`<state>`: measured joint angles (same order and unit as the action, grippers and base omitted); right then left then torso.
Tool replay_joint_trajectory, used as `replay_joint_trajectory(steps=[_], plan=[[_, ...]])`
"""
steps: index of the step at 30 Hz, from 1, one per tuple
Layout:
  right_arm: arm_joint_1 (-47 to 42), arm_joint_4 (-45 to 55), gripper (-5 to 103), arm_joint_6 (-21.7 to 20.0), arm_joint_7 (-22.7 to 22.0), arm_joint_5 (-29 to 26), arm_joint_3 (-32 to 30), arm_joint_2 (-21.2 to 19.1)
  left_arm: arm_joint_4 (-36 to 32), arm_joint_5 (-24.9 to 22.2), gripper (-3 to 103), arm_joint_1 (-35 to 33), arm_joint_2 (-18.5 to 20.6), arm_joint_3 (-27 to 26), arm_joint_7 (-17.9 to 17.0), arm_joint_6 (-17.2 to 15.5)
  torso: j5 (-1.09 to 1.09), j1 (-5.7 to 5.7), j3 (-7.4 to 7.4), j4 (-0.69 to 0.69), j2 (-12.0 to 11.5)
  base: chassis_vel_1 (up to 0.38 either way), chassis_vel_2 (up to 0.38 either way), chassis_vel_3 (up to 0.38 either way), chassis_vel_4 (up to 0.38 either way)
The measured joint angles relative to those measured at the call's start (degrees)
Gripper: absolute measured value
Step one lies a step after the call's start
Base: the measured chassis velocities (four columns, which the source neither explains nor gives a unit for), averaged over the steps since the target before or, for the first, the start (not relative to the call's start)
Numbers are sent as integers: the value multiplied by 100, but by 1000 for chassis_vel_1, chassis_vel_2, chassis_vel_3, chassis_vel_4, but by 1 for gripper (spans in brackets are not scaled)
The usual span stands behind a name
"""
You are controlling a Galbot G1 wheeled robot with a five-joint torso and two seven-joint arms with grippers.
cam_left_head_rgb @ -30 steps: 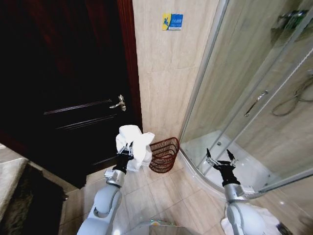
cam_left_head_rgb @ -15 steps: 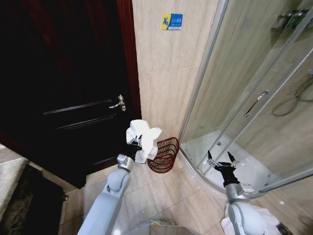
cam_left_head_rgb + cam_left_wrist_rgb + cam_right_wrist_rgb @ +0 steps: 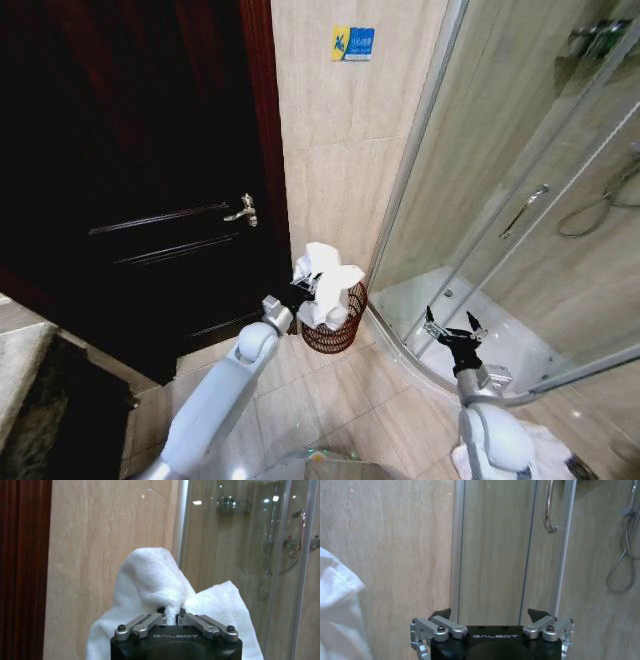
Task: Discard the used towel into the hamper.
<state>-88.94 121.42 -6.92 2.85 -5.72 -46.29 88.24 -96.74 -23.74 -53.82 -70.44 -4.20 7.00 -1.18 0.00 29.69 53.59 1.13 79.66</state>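
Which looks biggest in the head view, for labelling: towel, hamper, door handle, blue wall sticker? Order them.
1. Towel and hamper look about alike; the towel, held in the left end effector, hides part of the hamper.
2. Blue wall sticker.
3. Door handle.

Towel: we see a white, bunched towel [image 3: 330, 285] at frame centre, hanging over the hamper's mouth.
Hamper: reddish-brown openwork hamper [image 3: 335, 335], upright on the floor, just below centre.
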Motion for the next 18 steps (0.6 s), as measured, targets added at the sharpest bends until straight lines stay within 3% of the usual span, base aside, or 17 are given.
replay_joint_trajectory(steps=[18], plan=[[-66,31,100,19,-13,-103,-23,-133,26,342,6,-140,-228,33,-50,3,-1,2,0,0,0,-50,50,52,-44]])
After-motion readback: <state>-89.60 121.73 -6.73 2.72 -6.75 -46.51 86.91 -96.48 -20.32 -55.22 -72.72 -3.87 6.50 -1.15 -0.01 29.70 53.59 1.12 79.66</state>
